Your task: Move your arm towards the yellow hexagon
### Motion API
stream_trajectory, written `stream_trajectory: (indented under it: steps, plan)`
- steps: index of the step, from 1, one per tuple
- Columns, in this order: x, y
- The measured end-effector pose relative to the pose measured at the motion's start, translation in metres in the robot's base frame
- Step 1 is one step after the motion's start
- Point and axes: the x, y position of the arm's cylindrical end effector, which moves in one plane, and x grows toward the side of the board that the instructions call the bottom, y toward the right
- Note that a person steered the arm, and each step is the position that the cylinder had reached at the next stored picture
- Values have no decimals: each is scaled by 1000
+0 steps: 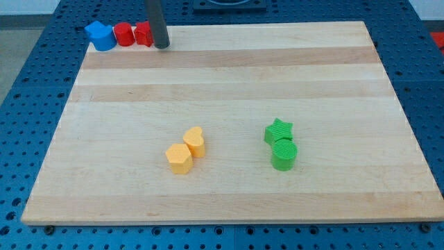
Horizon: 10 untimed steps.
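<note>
resting bare by the red blocks (143,34), my tip (161,46) sits well apart from the squat yellow hexagon (179,159).

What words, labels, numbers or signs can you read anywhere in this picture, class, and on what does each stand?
None can be read. The blocks, namely the yellow hexagon, yellow heart, green star, green cylinder, two blue blocks and two red blocks, are plain, as are the board and my tip.
</note>
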Motion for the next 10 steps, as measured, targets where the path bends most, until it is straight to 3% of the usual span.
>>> stream_trajectory:
  steps: [3, 6, 9, 10]
  plan:
    - [0, -24]
    - [0, 46]
    - [5, 46]
    - [29, 46]
